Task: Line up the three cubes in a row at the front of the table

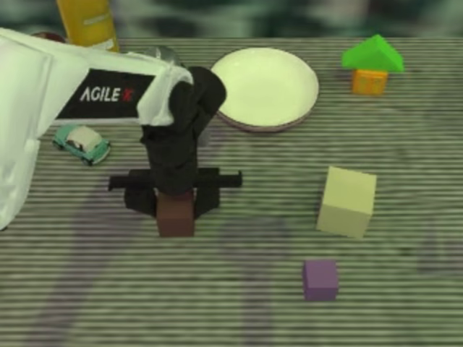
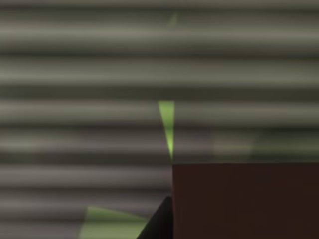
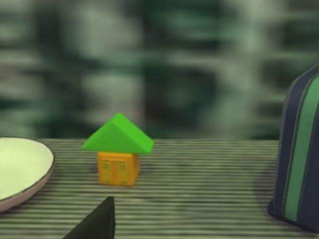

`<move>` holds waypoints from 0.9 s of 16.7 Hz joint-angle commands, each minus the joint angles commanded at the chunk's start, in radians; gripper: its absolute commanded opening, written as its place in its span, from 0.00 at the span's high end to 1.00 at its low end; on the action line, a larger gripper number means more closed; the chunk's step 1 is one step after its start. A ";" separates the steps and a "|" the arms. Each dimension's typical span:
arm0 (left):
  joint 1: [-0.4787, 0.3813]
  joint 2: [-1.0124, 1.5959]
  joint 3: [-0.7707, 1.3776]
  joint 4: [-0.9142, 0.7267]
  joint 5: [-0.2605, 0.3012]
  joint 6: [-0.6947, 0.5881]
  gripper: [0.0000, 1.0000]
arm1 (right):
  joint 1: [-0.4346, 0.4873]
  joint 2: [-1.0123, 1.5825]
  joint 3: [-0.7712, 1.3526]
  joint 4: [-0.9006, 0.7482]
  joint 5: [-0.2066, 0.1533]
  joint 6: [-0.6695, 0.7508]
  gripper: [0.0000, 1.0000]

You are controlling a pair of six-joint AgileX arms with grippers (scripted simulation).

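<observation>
Now L hand [image 1: 176, 194] atop brown cube [image 1: 176, 217].

The surface [image 1: 405, 130] looks matt and finely ribbed like woven cloth, the pale yellow cube [image 1: 347, 201], the reddish-brown cube [image 1: 176, 215] and the purple cube [image 1: 320, 280] are plain and matt, the plate [image 1: 266, 87] is smooth with a soft sheen, and the toy car [image 1: 82, 143] looks like glossy plastic.
</observation>
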 joint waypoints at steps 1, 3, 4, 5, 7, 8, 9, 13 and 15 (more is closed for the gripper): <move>0.000 0.000 0.000 0.000 0.000 0.000 1.00 | 0.000 0.000 0.000 0.000 0.000 0.000 0.00; 0.000 0.000 0.000 0.000 0.000 0.000 1.00 | 0.000 0.000 0.000 0.000 0.000 0.000 0.00; 0.000 0.000 0.000 0.000 0.000 0.000 1.00 | 0.000 0.000 0.000 0.000 0.000 0.000 0.00; 0.000 0.000 0.000 0.000 0.000 0.000 1.00 | 0.000 0.000 0.000 0.000 0.000 0.000 0.00; 0.000 0.000 0.000 0.000 0.000 0.000 1.00 | 0.000 0.000 0.000 0.000 0.000 0.000 0.00; 0.003 -0.027 0.005 -0.014 -0.010 0.008 1.00 | 0.000 0.000 0.000 0.000 0.000 0.000 0.00; 0.002 -0.028 0.008 -0.017 -0.010 0.008 1.00 | 0.000 0.000 0.000 0.000 0.000 0.000 0.00; 0.012 -0.071 0.071 -0.129 -0.012 0.005 1.00 | 0.000 0.000 0.000 0.000 0.000 0.000 0.00; 0.017 -0.102 0.110 -0.205 -0.012 0.004 1.00 | 0.000 0.000 0.000 0.000 0.000 0.000 0.00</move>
